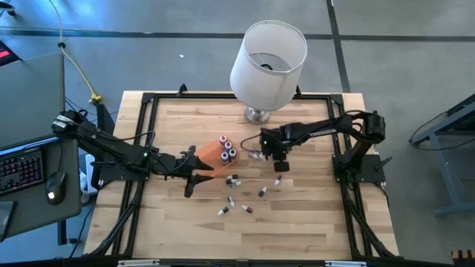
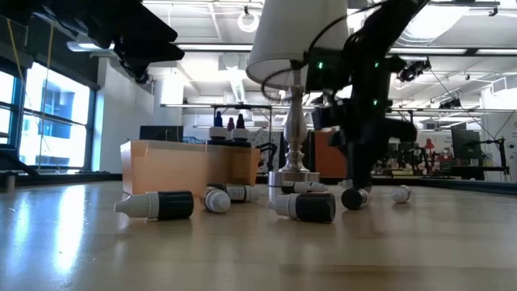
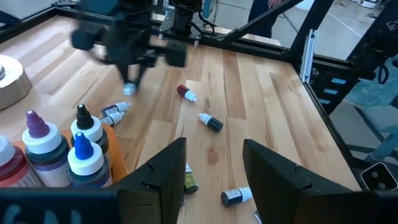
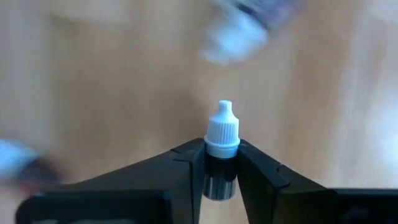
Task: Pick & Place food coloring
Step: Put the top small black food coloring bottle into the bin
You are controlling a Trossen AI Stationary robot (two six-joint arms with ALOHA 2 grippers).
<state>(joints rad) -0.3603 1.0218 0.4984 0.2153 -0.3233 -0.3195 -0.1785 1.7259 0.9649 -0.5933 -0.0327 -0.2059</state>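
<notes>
White-capped bottle (image 4: 221, 146) pinched at its dark body by right gripper (image 4: 221, 163), above table centre, 3 o'clock of orange tray (image 1: 211, 153). Narrow hold: it may twist loose or knock upright bottles (image 3: 79, 152). Left gripper (image 3: 211, 168) spread, waiting at tray's 7 o'clock.

Evenly lit from overhead; ceiling fixtures (image 2: 252, 18) bright at 12 o'clock in low view, daylight through windows (image 2: 44, 121) at 9 o'clock. Soft sheen on table (image 2: 258, 242) toward 6 o'clock. High view sharp, faint shadows under lampshade (image 1: 268, 63). Motion blur on right gripper (image 3: 129, 78) in left wrist view. Right wrist view: background defocused, blurred bottle (image 4: 249, 25) at 12 o'clock; held bottle (image 4: 221, 140) crisp, centre.
</notes>
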